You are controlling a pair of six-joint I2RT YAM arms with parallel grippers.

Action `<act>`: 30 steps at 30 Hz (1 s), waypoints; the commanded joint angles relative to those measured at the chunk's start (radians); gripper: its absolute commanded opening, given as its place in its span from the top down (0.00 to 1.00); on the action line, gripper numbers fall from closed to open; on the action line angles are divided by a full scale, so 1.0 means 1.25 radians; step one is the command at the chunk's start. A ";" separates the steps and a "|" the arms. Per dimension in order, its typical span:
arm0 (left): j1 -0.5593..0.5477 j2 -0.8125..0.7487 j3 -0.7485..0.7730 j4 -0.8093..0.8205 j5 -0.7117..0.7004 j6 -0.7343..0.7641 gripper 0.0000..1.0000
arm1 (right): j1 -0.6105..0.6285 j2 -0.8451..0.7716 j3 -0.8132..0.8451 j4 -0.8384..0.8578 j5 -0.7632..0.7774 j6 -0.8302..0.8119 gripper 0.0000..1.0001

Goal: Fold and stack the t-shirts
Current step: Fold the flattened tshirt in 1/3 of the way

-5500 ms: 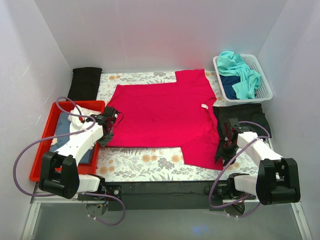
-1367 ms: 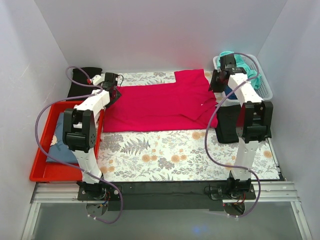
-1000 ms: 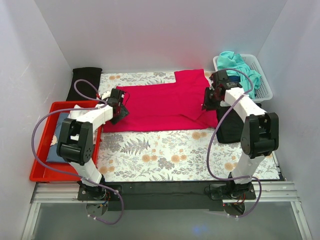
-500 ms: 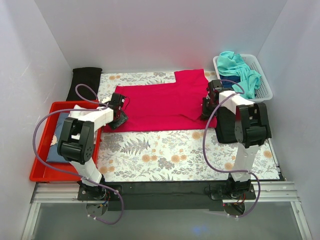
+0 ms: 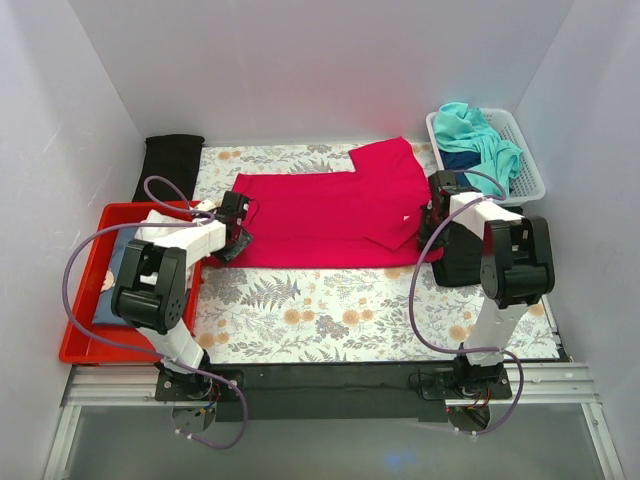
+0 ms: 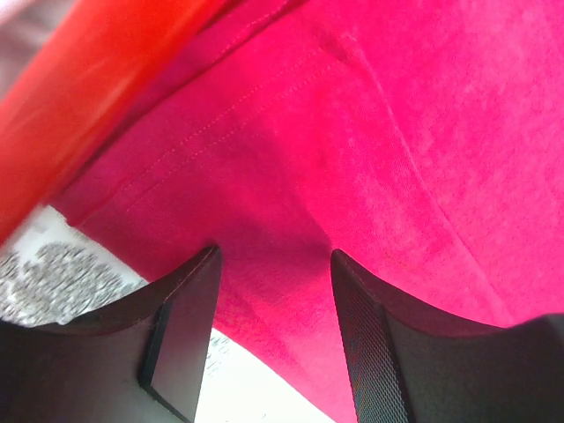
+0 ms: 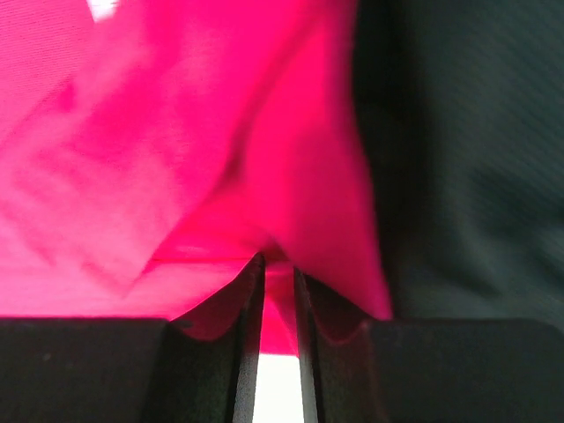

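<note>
— While the red shirt (image 5: 320, 215) lies on the flower cover (image 5: 330, 310), can you read its white label (image 5: 407, 219)?
— No, too small; right gripper (image 7: 278, 273) pinches its edge; left gripper (image 6: 273, 326) hangs over it, fingers apart.

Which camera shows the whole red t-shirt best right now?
Top external: the entire red t-shirt shows, folded over and lying on the patterned cover. Left wrist shows only a stitched hem under the open left gripper; right wrist shows only blurred cloth pinched by the right gripper.
</note>
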 commanded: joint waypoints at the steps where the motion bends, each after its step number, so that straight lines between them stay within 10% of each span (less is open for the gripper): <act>1: 0.010 0.014 -0.099 -0.175 -0.008 -0.034 0.48 | -0.043 -0.027 -0.059 -0.099 0.104 -0.009 0.74; 30: -0.022 -0.226 -0.012 -0.071 0.044 0.102 0.40 | 0.080 -0.064 0.018 -0.004 -0.188 0.002 0.60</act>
